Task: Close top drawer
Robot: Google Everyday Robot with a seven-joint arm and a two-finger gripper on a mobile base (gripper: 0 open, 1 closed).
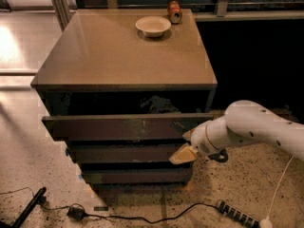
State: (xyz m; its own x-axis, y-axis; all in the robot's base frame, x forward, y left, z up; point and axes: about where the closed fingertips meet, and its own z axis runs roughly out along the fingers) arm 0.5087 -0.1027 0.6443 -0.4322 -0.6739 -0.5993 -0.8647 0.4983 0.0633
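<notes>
The top drawer (118,126) is the widest dark grey-brown front of three and stands pulled out from the cabinet, with a dark gap and some contents showing above it. My gripper (183,154) is on the white arm coming in from the right. Its pale tip sits just below the right end of the top drawer's front, in front of the middle drawer (123,153). The bottom drawer (135,175) is below.
The cabinet top (95,56) carries a white bowl (153,25) and a can (175,12) at the back. Cables (142,217), a power strip (237,215) and a dark bar (28,208) lie on the speckled floor in front.
</notes>
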